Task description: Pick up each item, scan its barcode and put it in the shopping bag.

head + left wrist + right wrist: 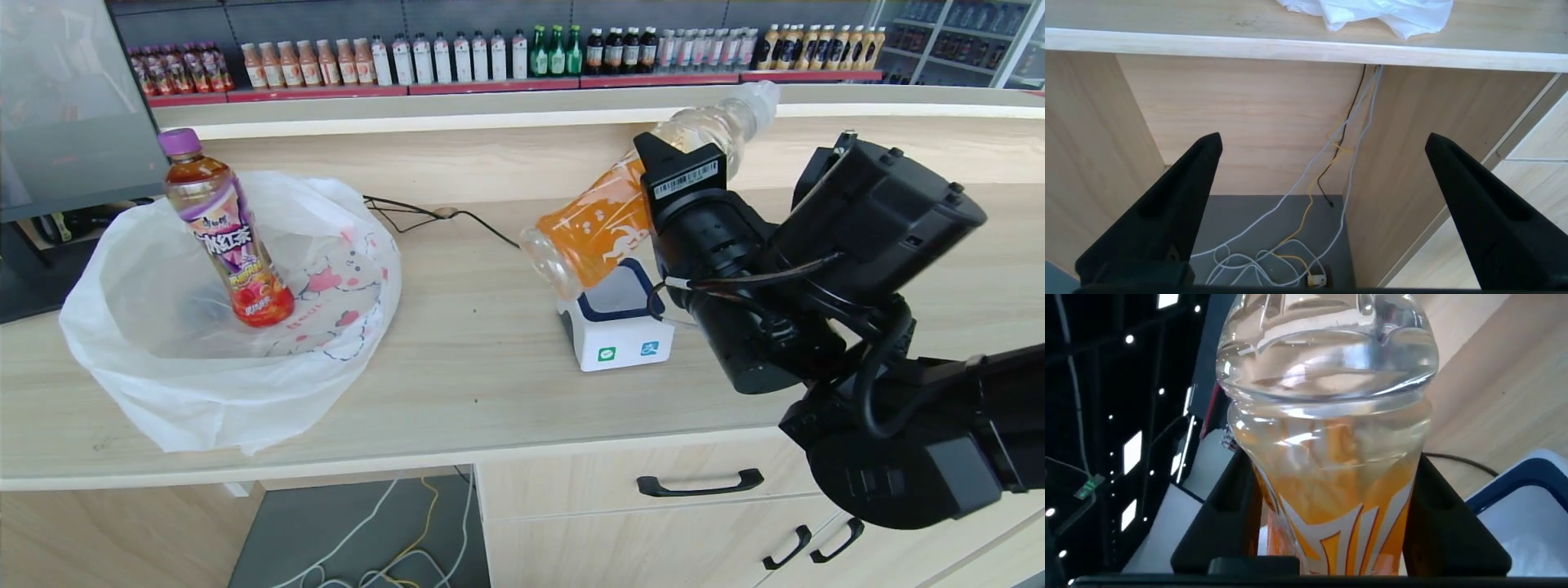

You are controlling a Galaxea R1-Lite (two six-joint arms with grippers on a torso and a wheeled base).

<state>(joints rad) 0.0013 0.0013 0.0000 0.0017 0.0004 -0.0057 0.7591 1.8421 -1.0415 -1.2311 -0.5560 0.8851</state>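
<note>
My right tool point(682, 163) is clamped on the orange-labelled bottle point(596, 220). The bottle is tilted with its cap toward 1 o'clock and its base just above the white scanner point(624, 331), near the middle of the tabletop point(473, 343). At 9 o'clock the shopping bag point(204, 392) lies open, a purple-capped tea bottle point(229, 237) leaning inside. My left tool point(1323, 143) hangs below the tabletop edge, fingers wide apart.

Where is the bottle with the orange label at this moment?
In the head view, the orange-label bottle is right of centre, held tilted in the right gripper over the white scanner on the counter.
</note>
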